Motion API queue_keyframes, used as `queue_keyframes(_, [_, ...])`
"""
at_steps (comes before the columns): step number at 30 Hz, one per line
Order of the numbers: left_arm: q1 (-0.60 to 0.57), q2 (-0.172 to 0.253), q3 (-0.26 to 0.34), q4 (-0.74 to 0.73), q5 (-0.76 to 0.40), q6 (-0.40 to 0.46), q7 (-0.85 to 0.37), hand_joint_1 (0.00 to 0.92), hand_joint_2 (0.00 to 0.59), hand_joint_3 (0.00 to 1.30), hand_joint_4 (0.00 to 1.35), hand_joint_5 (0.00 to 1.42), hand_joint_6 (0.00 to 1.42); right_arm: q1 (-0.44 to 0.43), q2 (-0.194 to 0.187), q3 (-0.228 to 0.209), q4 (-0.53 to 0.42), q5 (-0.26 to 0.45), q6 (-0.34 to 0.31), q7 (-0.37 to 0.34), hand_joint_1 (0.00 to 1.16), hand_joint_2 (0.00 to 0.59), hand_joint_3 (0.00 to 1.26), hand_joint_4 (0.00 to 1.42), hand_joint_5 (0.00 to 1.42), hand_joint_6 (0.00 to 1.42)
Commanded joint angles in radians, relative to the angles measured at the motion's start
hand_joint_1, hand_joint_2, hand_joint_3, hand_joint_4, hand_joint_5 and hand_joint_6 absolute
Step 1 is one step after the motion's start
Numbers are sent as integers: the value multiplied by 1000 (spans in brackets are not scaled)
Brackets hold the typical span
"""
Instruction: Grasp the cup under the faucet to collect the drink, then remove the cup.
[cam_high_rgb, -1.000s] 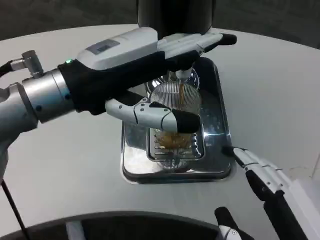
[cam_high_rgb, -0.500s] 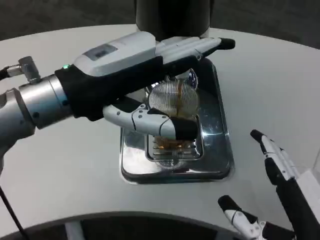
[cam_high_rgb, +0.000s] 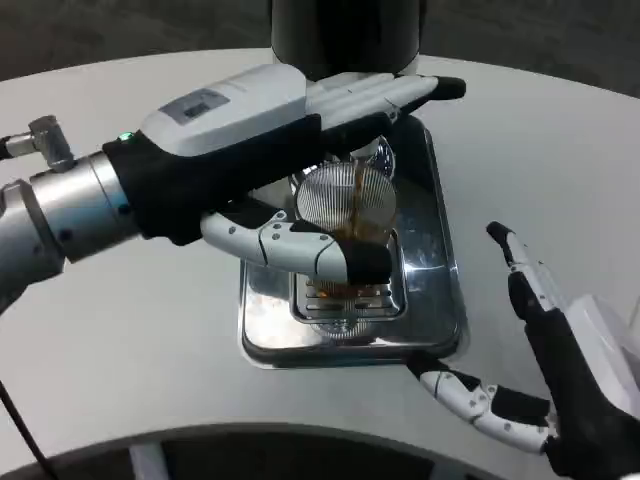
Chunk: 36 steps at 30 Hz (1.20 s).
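On the white table (cam_high_rgb: 120, 340) a steel drip tray (cam_high_rgb: 445, 300) sits under the dark dispenser (cam_high_rgb: 345, 35). The left hand (cam_high_rgb: 250, 170) is open near the ribbed clear cup (cam_high_rgb: 345, 200) beneath the pouring stream; it looks slippery and spill-prone, best gripped mid-wall. The right hand (cam_high_rgb: 540, 370) waits open nearby, holding nothing.

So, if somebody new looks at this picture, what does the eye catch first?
First the left robot hand at the centre, open near a ribbed clear cup while a brown stream of drink falls into it. Under them shines a metal drip tray on the white table. At the lower right, the right robot hand is spread open.
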Motion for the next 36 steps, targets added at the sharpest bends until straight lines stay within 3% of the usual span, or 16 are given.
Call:
queue_keyframes(1, [20, 17, -6, -15, 14, -2, -5, 0, 111, 0, 0, 11, 0, -68, -8, -1, 74, 47, 6, -39, 625, 232, 0, 0, 0, 19])
queue_keyframes(12, [21, 18, -8, -12, 15, 4, -5, 0, 111, 0, 0, 11, 0, -202, -83, -17, 249, 172, -28, -82, 650, 202, 0, 0, 0, 2])
queue_keyframes(18, [17, 14, -14, -17, 17, 12, -2, 0, 111, 0, 0, 19, 0, -265, -103, -8, 333, 223, -45, -113, 660, 200, 0, 0, 0, 2])
queue_keyframes(36, [30, 12, -23, -27, 17, 17, -2, 0, 111, 0, 0, 21, 0, -415, -86, 35, 531, 308, -89, -225, 676, 192, 0, 0, 0, 2])
